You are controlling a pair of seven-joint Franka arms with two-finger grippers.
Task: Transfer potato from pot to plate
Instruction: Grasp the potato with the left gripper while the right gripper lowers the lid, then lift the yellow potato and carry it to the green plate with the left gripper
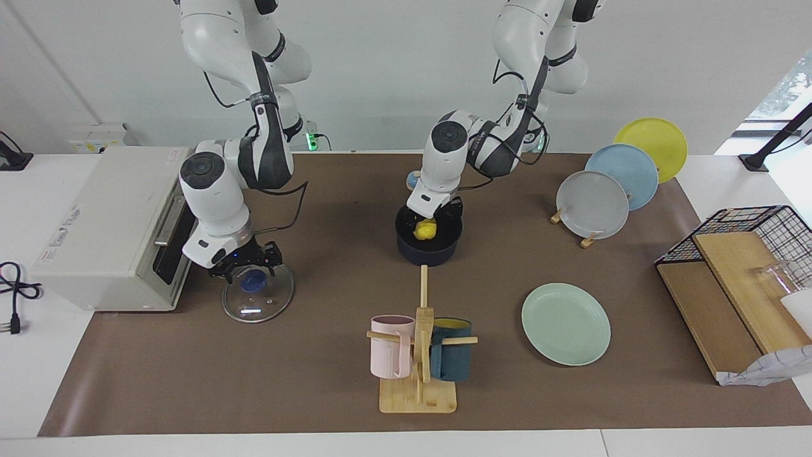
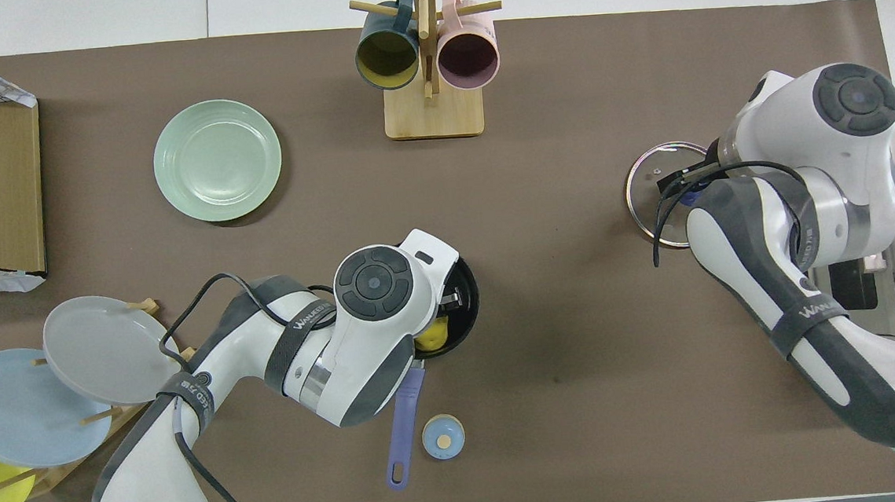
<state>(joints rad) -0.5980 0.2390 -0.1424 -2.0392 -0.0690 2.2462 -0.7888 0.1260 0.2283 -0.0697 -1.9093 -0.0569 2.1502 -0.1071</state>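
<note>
We count one potato (image 1: pixel 425 230), lying in the one dark pot (image 1: pixel 429 249) near the middle of the bench (image 1: pixel 317 393), and one mint-green plate (image 1: pixel 566 324), bare, farther from the robots and toward the left arm's end. The left hand (image 1: pixel 434 221) is down in the pot around the potato; we cannot tell whether it grips it. The right hand (image 1: pixel 249 265) hangs just over a glass lid (image 1: pixel 258 293) with a blue knob, its fingers spread and released. We see three more plates on a wooden stand (image 1: pixel 587 240), one grey (image 1: pixel 592 204), one light blue (image 1: pixel 622 176) and one yellow (image 1: pixel 651 148), and two mugs, pink (image 1: pixel 391 346) and dark teal (image 1: pixel 451 357), on a wooden mug rack (image 1: pixel 419 381). There is one small blue disc (image 2: pixel 443 436) beside the pot's handle (image 2: pixel 403 431), one white toaster oven (image 1: pixel 114 228) at the right arm's end, and one wire basket (image 1: pixel 755 235) over wooden boards at the left arm's end. A brown mat covers the white bench; the wall is plain white.
</note>
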